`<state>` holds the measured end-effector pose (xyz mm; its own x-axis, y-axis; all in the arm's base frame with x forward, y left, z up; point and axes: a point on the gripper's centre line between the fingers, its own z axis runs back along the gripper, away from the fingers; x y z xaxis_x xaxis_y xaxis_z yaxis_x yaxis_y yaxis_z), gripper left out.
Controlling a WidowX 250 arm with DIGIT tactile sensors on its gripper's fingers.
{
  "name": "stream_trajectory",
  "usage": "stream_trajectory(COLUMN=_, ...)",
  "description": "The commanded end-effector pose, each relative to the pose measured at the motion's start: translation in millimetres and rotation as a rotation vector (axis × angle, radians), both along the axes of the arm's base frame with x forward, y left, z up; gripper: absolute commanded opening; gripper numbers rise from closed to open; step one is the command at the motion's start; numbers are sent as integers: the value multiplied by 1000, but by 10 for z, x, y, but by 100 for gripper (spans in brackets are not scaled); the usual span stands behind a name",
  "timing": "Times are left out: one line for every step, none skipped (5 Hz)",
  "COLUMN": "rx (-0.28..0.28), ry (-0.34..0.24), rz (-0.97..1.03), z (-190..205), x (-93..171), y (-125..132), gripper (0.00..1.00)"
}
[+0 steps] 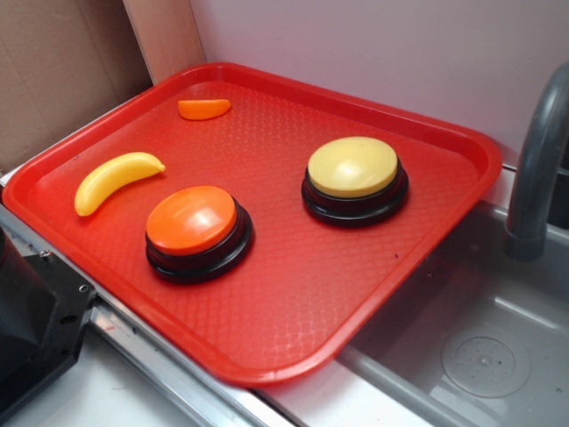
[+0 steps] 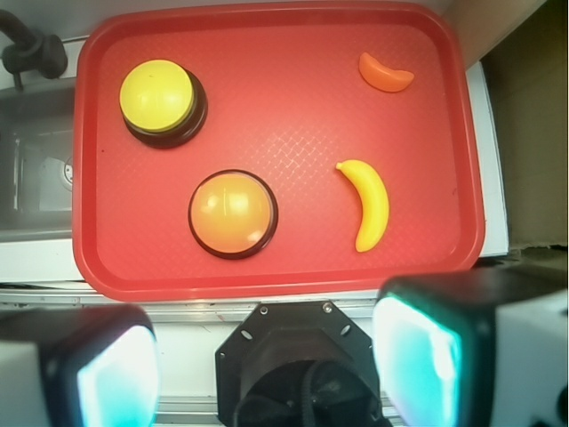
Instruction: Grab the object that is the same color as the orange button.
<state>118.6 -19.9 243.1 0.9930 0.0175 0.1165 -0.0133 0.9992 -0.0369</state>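
Hovering high over the near edge of the red plastic tray [image 2: 276,27], the gripper [image 2: 267,356] has its jaws spread wide, holding and touching nothing; its two blurred fingers [image 2: 418,356] frame the bottom of the wrist view. On the tray, the large orange dome button on a black round base [image 1: 192,222] sits toward the near side. The small orange plastic wedge shaped like an orange slice [image 1: 204,108] lies well apart from that button, near the tray's far rim. Between the two, off to one side, lies the yellow toy banana [image 1: 116,179]. A matching yellow dome button [image 1: 353,169] sits beside the orange one, nearer the grey sink [image 1: 484,347].
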Motion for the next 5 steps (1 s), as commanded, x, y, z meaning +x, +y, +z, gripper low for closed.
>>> stream_trajectory(rx=0, ry=0, rz=0, z=0, x=0, y=0, gripper=100)
stream_trajectory(rx=119, ry=21, rz=-119, z=-96, x=209, y=460, gripper=100)
stream_trajectory(rx=239, ry=16, rz=-296, z=-207, x=442, y=861, gripper=100)
stream_trajectory(rx=335, ry=67, rz=-418, z=-432, x=625, y=1145, gripper=100)
stream_trajectory(rx=355, ry=87, rz=-582, z=-837, x=857, y=1279, gripper=100)
